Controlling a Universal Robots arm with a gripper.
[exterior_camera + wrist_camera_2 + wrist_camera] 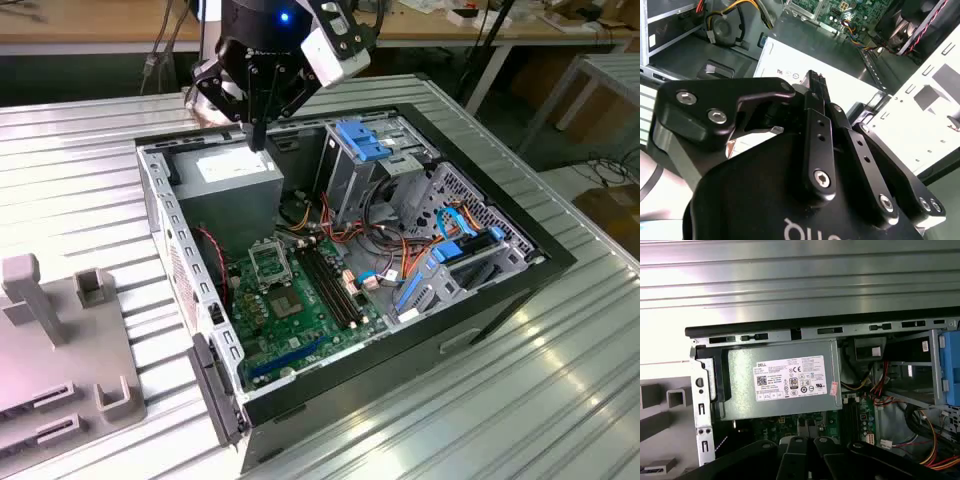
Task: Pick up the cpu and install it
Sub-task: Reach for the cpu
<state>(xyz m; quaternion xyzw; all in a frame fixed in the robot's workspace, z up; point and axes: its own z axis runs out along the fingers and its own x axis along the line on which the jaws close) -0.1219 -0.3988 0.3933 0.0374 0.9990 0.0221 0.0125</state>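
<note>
Exterior view: my gripper (pixel 259 138) hangs straight over the grey power supply (pixel 232 178), which sits in a corner of the open computer case (pixel 555 258). My fingertips are just above its top face; whether they touch it I cannot tell.

My jaws are together. In the second wrist view the two fingers (pixel 819 125) lie side by side with no gap between them, over the power supply's white label (pixel 790 67). Whether anything thin is nipped between them I cannot tell, and I cannot make out where the cpu lies.

Just beside the power supply, on the green motherboard (pixel 300 320), sits the silvery square socket frame (pixel 270 262) with its green centre. The long black memory slots (pixel 330 285) run alongside that frame, a little farther from the power supply. Blue drive brackets (pixel 362 140) stand near the power supply on its other flank.

In the first wrist view the power supply (pixel 740 390) lies against the case wall, with the ribbed metal table (pixel 790 280) beyond it. A grey fixture block (pixel 60 350) stands on that table outside the case, well apart from the power supply.
</note>
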